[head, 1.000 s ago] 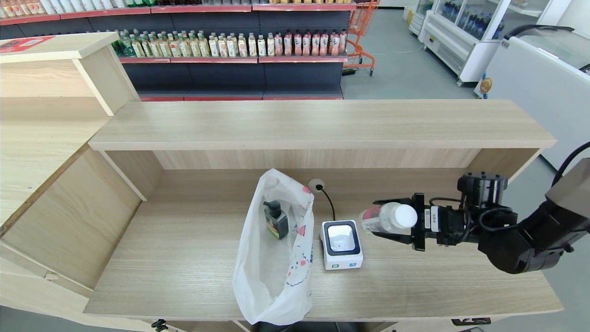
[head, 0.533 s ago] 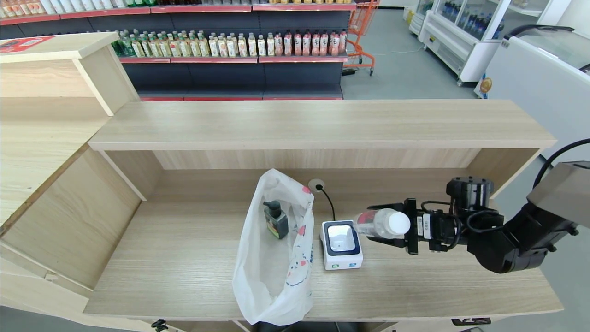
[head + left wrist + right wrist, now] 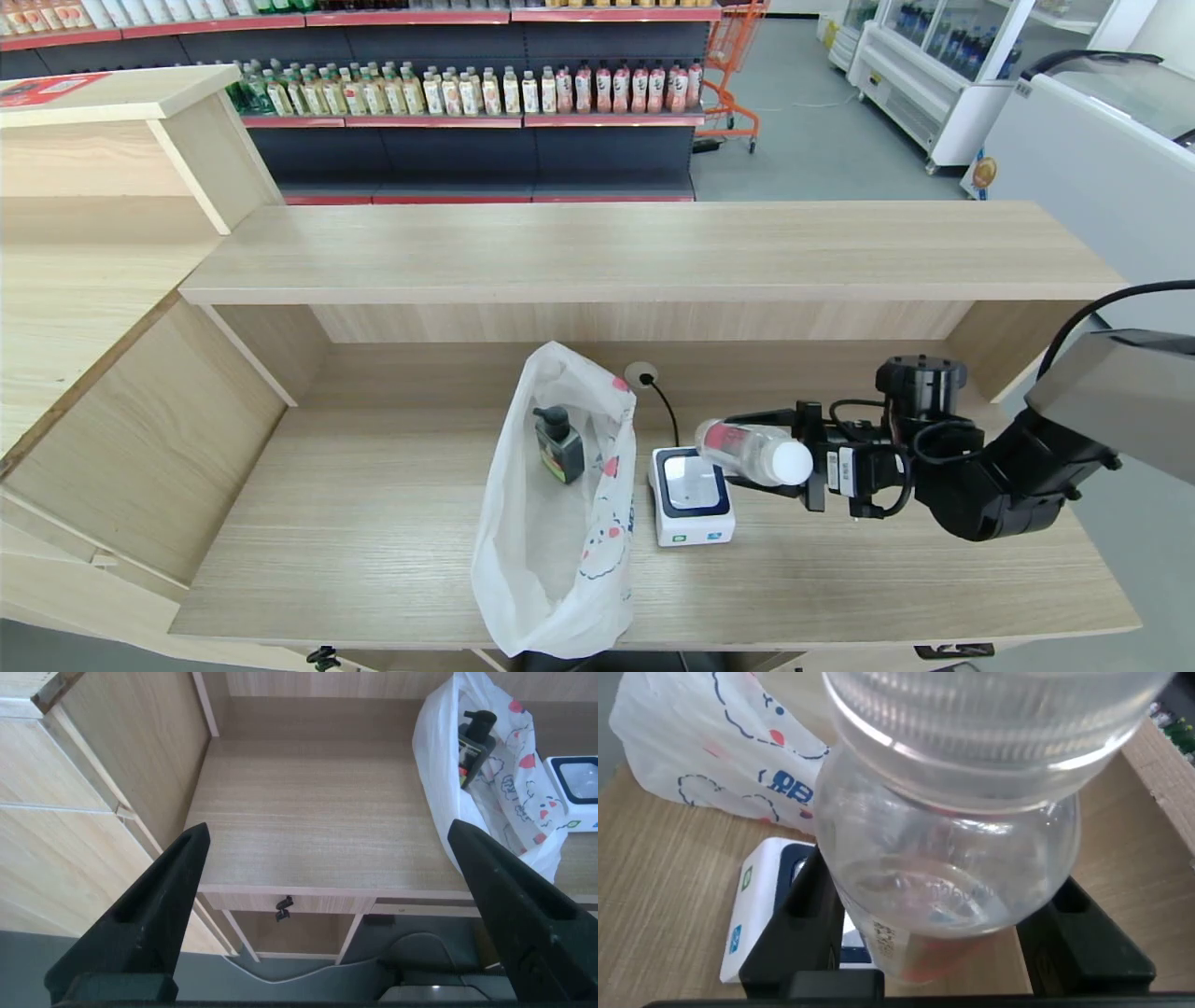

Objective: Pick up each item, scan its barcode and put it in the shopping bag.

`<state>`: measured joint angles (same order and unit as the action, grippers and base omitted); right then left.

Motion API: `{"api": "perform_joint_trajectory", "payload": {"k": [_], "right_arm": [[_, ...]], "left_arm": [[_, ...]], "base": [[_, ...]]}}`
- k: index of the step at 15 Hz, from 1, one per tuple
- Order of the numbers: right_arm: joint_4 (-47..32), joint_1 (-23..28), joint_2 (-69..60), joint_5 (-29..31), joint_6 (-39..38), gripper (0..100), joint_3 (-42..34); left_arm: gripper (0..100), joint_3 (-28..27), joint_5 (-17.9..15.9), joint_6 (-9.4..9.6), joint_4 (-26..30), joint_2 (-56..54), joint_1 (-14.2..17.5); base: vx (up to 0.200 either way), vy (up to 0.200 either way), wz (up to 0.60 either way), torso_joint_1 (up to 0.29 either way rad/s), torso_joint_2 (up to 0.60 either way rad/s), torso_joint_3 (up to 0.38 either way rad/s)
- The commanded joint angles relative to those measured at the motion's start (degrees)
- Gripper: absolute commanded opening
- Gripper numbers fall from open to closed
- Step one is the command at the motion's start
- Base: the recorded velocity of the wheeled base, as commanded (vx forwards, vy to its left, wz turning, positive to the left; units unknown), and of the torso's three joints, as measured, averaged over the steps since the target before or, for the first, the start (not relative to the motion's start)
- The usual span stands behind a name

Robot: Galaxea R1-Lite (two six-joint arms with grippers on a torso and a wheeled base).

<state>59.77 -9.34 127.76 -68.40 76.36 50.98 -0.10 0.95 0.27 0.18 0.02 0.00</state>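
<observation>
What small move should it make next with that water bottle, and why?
Probably slide the right hand a little to the robot's left, so the clear plastic bottle with the white cap hangs squarely over the white box-shaped scanner. Right now the bottle lies sideways with only its far end above the scanner's edge.

Bright, even shop light from overhead, with soft shadows throughout.

In the head view the counter [image 3: 373, 523] is evenly lit. A darker band lies under its upper ledge [image 3: 653, 252], and there are faint shadows beside the bag [image 3: 560, 560] and below the bottle [image 3: 747, 448]. The scanner [image 3: 692, 495] has a pale glare on its window, and the freezer [image 3: 1074, 168] lid reflects the ceiling lights. Straight lines bow toward the edges of this view, most of all at the shelves [image 3: 467, 93]. In the right wrist view the bottle's clear wall carries white highlights. In the left wrist view the space under the counter is dim.
</observation>
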Motion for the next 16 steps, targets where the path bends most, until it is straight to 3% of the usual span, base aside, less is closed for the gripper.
{"api": "perform_joint_trajectory", "payload": {"k": [1, 16], "right_arm": [[0.0, -0.1, 2.4, -0.1, 1.3, 0, 1.6], [-0.1, -2.2, 7.4, -0.2, 5.3, 0, 7.0]], "left_arm": [[100, 0.0, 0.0, 0.00, 0.0, 0.0, 0.0], [100, 0.0, 0.0, 0.00, 0.0, 0.0, 0.0]], "base": [[0.000, 0.000, 0.00, 0.000, 0.00, 0.000], [0.000, 0.000, 0.00, 0.000, 0.00, 0.000]]}}
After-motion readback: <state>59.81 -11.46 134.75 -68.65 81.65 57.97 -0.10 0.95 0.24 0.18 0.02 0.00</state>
